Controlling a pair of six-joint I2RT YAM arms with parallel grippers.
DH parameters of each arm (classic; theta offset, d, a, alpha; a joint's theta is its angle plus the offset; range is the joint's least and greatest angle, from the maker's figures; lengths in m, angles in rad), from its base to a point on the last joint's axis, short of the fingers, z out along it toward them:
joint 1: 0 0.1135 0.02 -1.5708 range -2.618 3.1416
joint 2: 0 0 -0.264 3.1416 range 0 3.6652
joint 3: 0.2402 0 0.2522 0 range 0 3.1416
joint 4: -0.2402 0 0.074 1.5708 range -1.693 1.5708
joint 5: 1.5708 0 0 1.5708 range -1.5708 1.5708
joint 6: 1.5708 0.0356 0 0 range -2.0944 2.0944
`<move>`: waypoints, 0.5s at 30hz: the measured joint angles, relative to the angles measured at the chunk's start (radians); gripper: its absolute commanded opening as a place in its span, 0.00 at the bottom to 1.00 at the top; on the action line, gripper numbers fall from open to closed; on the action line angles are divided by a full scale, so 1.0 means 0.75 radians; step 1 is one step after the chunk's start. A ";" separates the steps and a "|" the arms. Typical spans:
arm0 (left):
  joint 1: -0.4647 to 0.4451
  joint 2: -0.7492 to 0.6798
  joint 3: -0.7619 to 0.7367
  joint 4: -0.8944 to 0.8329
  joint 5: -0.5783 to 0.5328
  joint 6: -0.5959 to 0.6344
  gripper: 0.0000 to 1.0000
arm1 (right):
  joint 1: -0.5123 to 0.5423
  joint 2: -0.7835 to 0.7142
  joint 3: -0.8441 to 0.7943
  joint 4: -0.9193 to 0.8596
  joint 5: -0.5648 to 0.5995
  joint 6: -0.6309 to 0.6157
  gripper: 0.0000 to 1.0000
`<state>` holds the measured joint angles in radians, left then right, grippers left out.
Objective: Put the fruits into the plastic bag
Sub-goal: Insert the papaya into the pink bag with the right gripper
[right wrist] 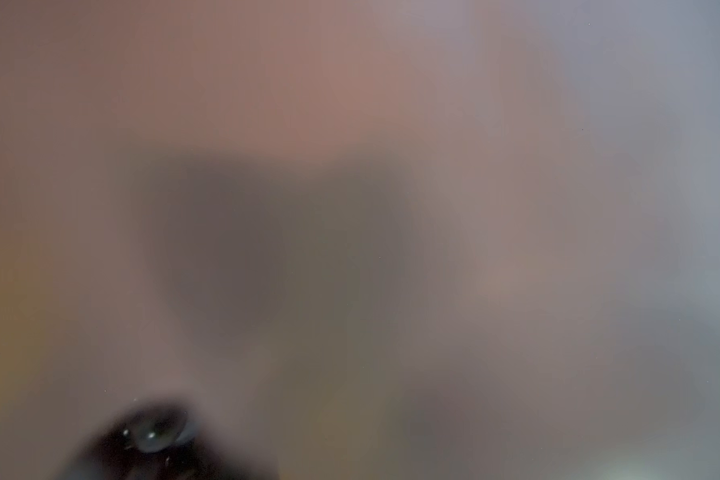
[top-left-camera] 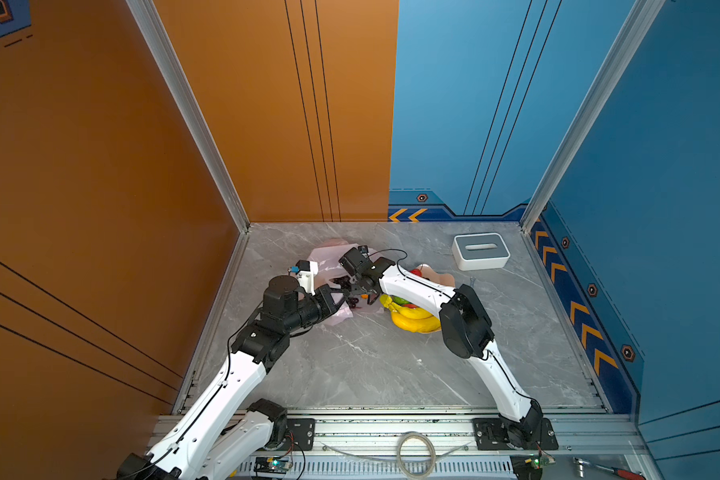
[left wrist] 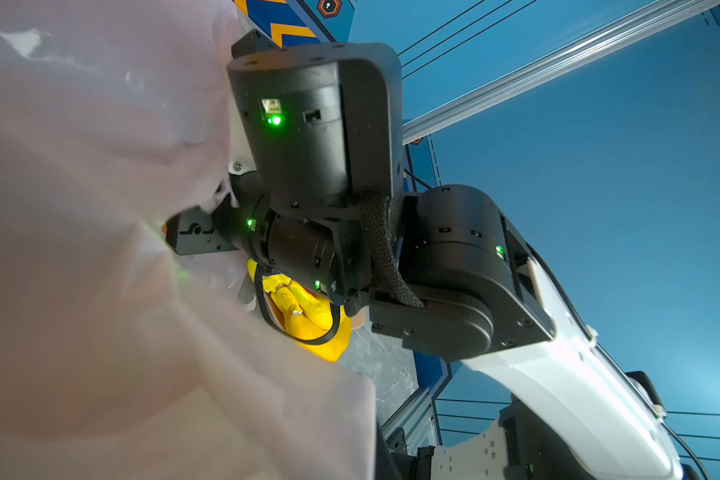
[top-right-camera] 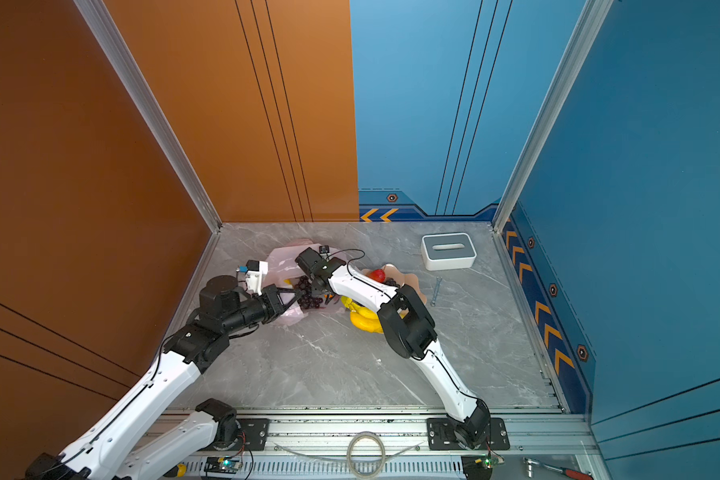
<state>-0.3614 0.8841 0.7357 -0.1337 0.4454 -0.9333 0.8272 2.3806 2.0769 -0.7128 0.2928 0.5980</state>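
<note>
The pale-pink plastic bag (top-left-camera: 327, 255) (top-right-camera: 281, 257) lies crumpled at the back left of the table. My left gripper (top-left-camera: 341, 298) (top-right-camera: 296, 296) is shut on its near edge, and the film (left wrist: 100, 249) fills much of the left wrist view. My right gripper (top-left-camera: 360, 291) (top-right-camera: 324, 293) reaches into the bag's mouth, its fingers buried in the dark purple grapes (top-left-camera: 342, 282) (top-right-camera: 308, 291). One grape (right wrist: 154, 432) shows in the right wrist view; the rest is blurred film. The banana bunch (top-left-camera: 412, 320) (top-right-camera: 364, 321) (left wrist: 308, 316), a green lime (top-left-camera: 400, 300) and a red mango (top-right-camera: 377, 274) lie in the peach bowl.
The peach scalloped bowl (top-left-camera: 443, 279) (top-right-camera: 412, 282) sits right of the bag, under my right forearm. A white-and-grey slotted box (top-left-camera: 481, 251) stands at the back right, with a small wrench (top-right-camera: 436, 291) in front of it. Walls close three sides.
</note>
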 measured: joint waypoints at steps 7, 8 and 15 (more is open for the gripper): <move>0.000 0.001 0.000 0.012 0.000 0.000 0.00 | -0.011 0.001 0.002 -0.008 -0.007 -0.001 0.43; 0.000 0.001 0.000 0.013 0.000 -0.001 0.00 | -0.012 0.001 0.003 -0.008 -0.010 -0.001 0.44; 0.000 0.001 0.000 0.014 0.000 -0.005 0.00 | -0.014 0.001 0.016 -0.016 -0.026 -0.011 0.50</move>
<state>-0.3614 0.8845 0.7357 -0.1230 0.4454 -0.9367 0.8169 2.3810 2.0888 -0.7246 0.2729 0.5900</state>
